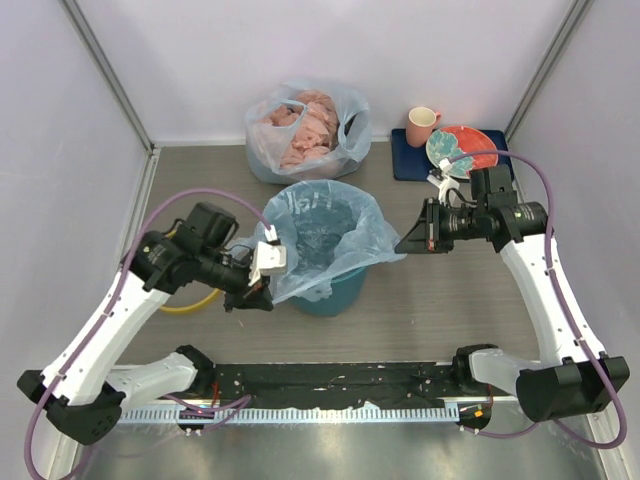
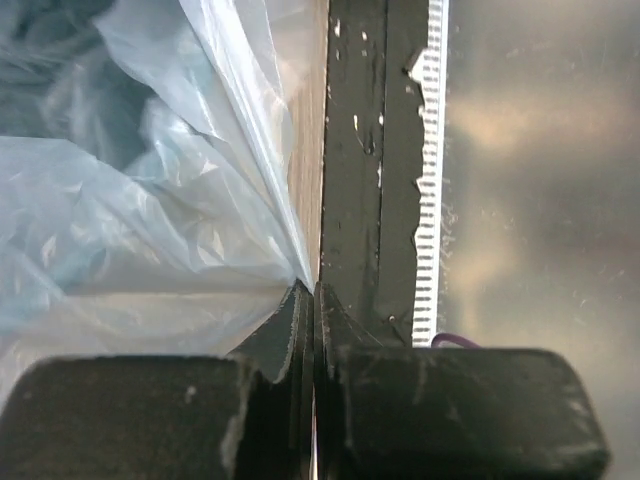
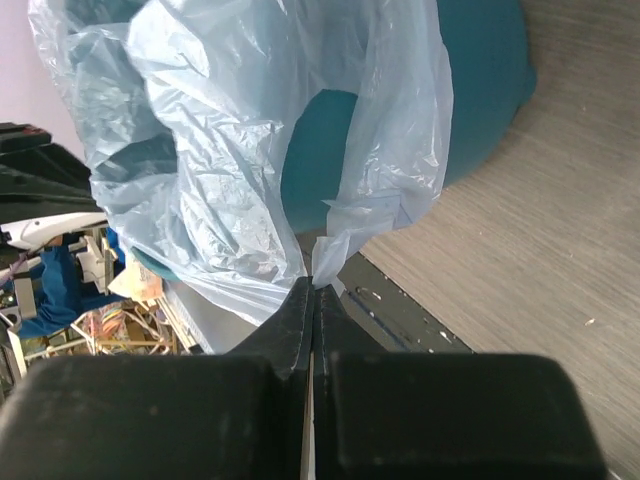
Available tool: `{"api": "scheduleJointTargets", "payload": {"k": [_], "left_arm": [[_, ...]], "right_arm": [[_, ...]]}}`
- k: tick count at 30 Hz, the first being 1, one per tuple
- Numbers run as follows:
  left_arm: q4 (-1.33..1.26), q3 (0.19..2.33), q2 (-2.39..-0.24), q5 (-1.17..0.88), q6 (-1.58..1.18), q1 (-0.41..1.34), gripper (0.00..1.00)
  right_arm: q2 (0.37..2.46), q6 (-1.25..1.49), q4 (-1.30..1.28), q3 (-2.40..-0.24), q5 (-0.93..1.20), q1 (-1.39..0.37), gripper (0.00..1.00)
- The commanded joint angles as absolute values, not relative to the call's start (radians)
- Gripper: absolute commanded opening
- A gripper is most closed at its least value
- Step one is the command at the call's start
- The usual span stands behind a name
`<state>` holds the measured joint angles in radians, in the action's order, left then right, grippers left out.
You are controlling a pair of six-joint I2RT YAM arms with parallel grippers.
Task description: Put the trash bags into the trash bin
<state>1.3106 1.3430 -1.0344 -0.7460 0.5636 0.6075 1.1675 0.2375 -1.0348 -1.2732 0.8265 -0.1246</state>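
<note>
The light-blue trash bag [image 1: 322, 232] is spread open over the mouth of the teal trash bin [image 1: 335, 293] in the middle of the table, with film hanging down the bin's outside. My left gripper [image 1: 266, 296] is shut on the bag's left edge, and the film runs into its closed tips in the left wrist view [image 2: 308, 288]. My right gripper [image 1: 402, 244] is shut on the bag's right edge, pinching a fold in the right wrist view [image 3: 315, 284]. The bag [image 3: 230, 150] drapes the bin's teal wall [image 3: 480, 90] there.
A clear bag of pink lumps [image 1: 305, 130] stands behind the bin. A pink mug [image 1: 421, 125] and a patterned plate [image 1: 462, 148] sit on a blue mat [image 1: 405, 162] at the back right. A yellow ring [image 1: 192, 305] lies under my left arm. A black strip [image 1: 330, 380] runs along the near edge.
</note>
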Motion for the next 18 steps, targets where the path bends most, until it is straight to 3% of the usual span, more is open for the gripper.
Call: {"api": "scheduleJointTargets", "payload": {"k": [1,9,14,16,17,18], "left_arm": [[1.275,1.208,-0.994,-0.681,0.607,0.655,0.0],[1.083,1.036,-1.0,-0.482,0.662,0.646,0.0],[1.107,1.06,-1.005,-0.589,0.701,0.487,0.02],[1.194,1.118,-0.994,-0.671,0.736,0.44,0.12],[1.224,1.135,-0.986,-0.69,0.745,0.41,0.27],[1.25,1.15,-0.973,-0.705,0.744,0.399,0.35]], "right_arm": [[1.132,0.176,-1.023,-1.218,0.773,-0.121,0.01],[1.175,0.135,-0.921,-1.109,0.66,-0.121,0.01],[1.158,0.141,-0.91,-1.065,0.722,-0.121,0.01],[1.141,0.14,-0.92,-1.066,0.744,-0.123,0.01],[1.129,0.138,-0.928,-1.081,0.768,-0.123,0.08],[1.127,0.137,-0.942,-1.094,0.782,-0.121,0.2]]}}
